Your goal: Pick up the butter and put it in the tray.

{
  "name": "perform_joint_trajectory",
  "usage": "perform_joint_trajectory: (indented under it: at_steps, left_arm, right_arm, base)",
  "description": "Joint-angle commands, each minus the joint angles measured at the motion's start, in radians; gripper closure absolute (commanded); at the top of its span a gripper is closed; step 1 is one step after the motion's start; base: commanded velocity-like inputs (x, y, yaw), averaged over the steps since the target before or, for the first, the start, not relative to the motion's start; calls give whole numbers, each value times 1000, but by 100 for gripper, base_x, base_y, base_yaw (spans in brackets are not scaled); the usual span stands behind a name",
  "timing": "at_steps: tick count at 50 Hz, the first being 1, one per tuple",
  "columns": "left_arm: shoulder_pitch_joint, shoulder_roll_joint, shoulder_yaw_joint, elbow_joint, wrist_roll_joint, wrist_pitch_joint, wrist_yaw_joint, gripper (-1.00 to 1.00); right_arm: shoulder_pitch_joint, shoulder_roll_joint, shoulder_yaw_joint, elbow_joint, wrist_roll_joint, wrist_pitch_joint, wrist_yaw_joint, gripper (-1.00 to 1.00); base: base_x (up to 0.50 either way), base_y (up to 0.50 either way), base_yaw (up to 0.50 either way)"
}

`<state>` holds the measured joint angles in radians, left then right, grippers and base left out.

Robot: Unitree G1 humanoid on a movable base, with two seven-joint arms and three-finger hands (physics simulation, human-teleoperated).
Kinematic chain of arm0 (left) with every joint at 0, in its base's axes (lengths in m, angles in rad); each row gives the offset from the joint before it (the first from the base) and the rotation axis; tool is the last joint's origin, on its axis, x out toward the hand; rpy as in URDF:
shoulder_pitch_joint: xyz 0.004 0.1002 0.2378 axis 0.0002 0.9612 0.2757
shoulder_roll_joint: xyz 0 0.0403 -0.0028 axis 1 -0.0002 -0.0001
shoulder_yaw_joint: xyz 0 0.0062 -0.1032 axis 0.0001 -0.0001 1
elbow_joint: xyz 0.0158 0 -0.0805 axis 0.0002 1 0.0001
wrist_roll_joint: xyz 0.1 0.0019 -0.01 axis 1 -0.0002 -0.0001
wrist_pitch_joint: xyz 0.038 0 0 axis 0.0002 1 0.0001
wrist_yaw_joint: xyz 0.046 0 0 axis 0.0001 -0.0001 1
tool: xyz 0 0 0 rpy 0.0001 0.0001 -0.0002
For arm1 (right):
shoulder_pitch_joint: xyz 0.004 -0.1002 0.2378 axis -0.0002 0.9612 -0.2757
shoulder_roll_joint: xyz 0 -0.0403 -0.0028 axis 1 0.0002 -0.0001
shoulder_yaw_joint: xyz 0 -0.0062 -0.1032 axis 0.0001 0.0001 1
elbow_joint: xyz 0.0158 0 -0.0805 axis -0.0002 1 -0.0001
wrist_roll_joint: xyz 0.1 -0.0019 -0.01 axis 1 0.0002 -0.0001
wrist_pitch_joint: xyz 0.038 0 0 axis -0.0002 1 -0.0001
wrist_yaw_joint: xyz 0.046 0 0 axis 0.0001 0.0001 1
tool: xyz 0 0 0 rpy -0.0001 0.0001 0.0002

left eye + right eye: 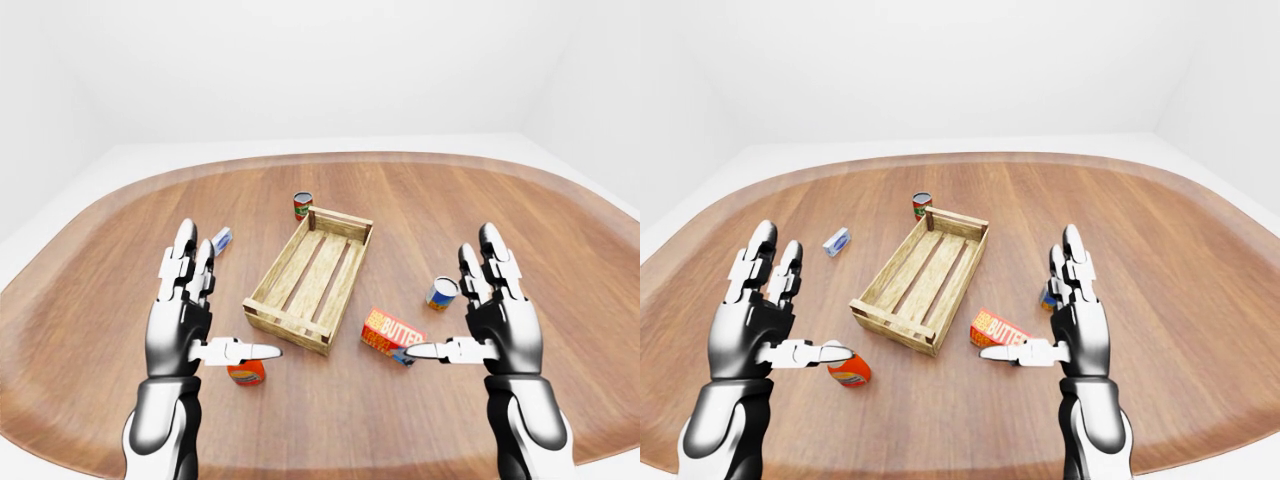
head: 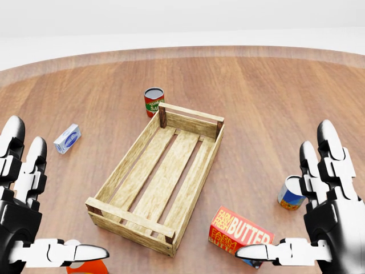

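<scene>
Butter first: the red rectangular butter box with white lettering (image 2: 240,235) lies flat on the round brown wooden table (image 2: 268,97), just beside the lower right corner of the slatted light-wood tray (image 2: 159,177) in my head view, outside it. The tray holds nothing that I can see.

My right hand (image 2: 328,220) hovers above the table to the right of the butter, fingers spread apart and upright, thumb stretched toward the box, gripping nothing. My left hand (image 2: 23,222) is raised at the lower left, likewise splayed and empty.

Beneath its thumb sits an orange ketchup bottle (image 1: 245,373). A small blue-and-white carton (image 2: 67,138) lies left of the tray. A red-and-green can (image 2: 153,101) stands near its top end, and a blue-labelled can (image 2: 291,193) stands beside my right hand.
</scene>
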<state>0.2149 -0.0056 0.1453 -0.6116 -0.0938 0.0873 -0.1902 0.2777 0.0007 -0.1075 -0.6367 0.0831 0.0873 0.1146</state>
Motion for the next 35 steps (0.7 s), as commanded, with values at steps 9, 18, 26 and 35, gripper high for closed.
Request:
perform_joint_trajectory:
  at_steps: [9, 18, 26, 35]
  left_arm:
    - [-13, 5, 0, 16, 3, 0, 11, -100]
    - [-3, 1, -5, 10, 10, 0, 11, -100]
    - [-8, 2, 0, 11, 9, 0, 12, -100]
    - [0, 0, -4, 3, 12, 0, 10, -100]
  right_arm:
    - [-97, -27, -130, 315, -121, 0, 70, -100]
    - [-174, -74, -102, 468, -203, 0, 50, -100]
    - [-236, -92, -76, 502, -234, 0, 47, -100]
    - [-272, -105, -52, 607, -251, 0, 44, -100]
  base:
    - [0, 0, 0]
    - [0, 0, 0]
    - [0, 0, 0]
    - [0, 0, 0]
